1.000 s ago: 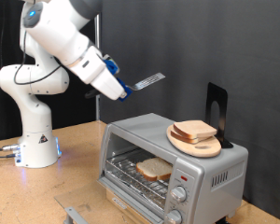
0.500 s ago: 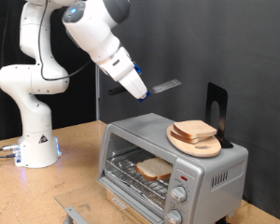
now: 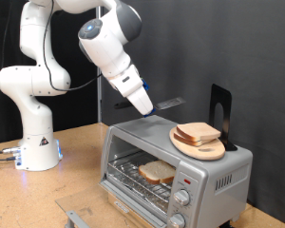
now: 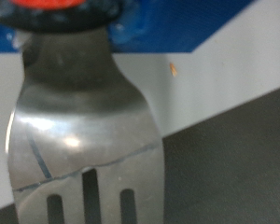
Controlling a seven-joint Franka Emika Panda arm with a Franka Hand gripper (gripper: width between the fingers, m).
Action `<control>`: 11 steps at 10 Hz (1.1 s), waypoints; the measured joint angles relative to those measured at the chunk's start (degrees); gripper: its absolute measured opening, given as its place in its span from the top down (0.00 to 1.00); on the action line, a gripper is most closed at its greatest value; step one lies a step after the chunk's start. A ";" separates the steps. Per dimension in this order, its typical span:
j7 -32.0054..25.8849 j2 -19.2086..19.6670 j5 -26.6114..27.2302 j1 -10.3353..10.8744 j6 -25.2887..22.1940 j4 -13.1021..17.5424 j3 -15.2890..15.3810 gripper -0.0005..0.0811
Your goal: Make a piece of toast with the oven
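The silver oven (image 3: 223, 176) stands at the exterior view's lower right with its glass door (image 3: 133, 201) folded down. One piece of toast (image 3: 157, 172) lies on the wire rack inside. Two pale slices rest stacked on a round wooden plate (image 3: 213, 150) on the oven's roof. My gripper (image 3: 144, 104) hangs above the oven's left part, shut on a metal spatula (image 3: 169, 102) whose slotted blade points toward the plate, a little short of it. In the wrist view the spatula blade (image 4: 84, 140) fills the left half of the picture and the fingers show at the top.
A black stand (image 3: 219, 103) rises behind the plate. Two knobs (image 3: 184, 199) and a red light (image 3: 185, 180) sit on the oven's front. The arm's white base (image 3: 36, 142) stands at the left on the wooden table (image 3: 76, 180). A grey metal piece (image 3: 76, 218) lies at the front edge.
The arm has swung to the exterior view's right and come down, carrying the spatula from high above the oven's left to just above its roof, near the plate.
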 joint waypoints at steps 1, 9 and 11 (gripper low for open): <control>-0.05 0.00 0.67 0.02 1.25 -0.91 0.72 0.40; -1.88 -0.03 4.74 0.02 3.90 -3.19 2.05 0.01; -3.49 -0.85 5.70 0.01 0.61 -3.20 0.00 0.01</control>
